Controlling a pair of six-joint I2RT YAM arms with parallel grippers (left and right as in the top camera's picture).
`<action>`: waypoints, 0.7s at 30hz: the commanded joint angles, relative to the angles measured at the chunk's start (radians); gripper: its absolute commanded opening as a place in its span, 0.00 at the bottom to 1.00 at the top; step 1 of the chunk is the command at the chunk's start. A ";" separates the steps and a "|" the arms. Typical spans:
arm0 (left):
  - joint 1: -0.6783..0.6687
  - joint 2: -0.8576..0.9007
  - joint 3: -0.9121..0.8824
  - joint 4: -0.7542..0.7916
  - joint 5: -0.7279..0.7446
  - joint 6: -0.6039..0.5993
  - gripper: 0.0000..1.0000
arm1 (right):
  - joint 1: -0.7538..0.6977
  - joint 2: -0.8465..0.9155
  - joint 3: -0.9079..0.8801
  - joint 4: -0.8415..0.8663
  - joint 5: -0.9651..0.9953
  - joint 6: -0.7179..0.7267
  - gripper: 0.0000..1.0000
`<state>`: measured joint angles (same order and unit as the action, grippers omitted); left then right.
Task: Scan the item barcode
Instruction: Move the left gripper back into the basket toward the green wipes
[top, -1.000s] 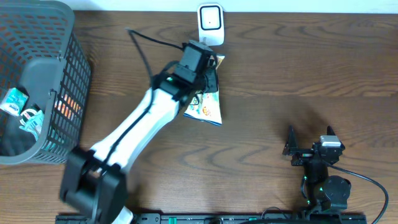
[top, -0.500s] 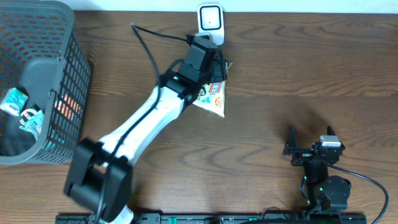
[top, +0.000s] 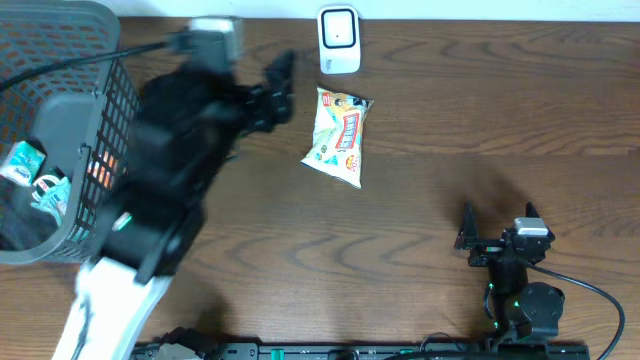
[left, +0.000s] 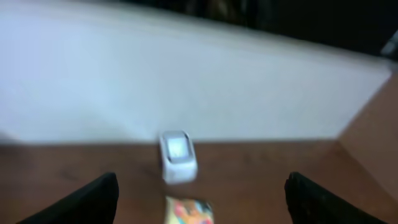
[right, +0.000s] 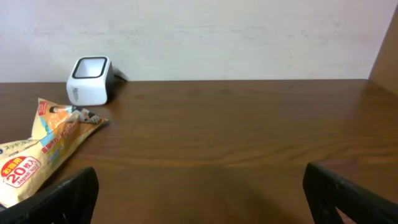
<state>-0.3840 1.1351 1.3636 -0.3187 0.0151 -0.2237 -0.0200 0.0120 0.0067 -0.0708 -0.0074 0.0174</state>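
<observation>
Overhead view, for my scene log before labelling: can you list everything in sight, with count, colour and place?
table: one, brown wood, under everything
scanner: one, white, far edge, centre
snack packet: one, white and yellow with red print, lying flat just in front of the scanner
basket: one, dark grey mesh, left end of the table
packs: at least two, teal and white, inside the basket
orange item: one, seen through the mesh, too hidden to identify
left gripper: one, black, blurred, open and empty, left of the packet
right gripper: one, black, open and empty, near right side
</observation>
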 joint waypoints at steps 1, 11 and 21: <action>0.064 -0.089 0.020 -0.035 -0.044 0.147 0.84 | 0.008 -0.005 -0.001 -0.005 0.001 -0.008 0.99; 0.308 0.017 0.287 -0.525 -0.166 0.216 0.88 | 0.008 -0.005 -0.001 -0.005 0.001 -0.008 0.99; 0.435 0.220 0.631 -0.814 -0.166 0.148 0.98 | 0.008 -0.005 -0.001 -0.005 0.001 -0.008 0.99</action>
<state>0.0307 1.3628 1.9472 -1.1515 -0.1375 -0.0494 -0.0200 0.0120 0.0067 -0.0711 -0.0071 0.0170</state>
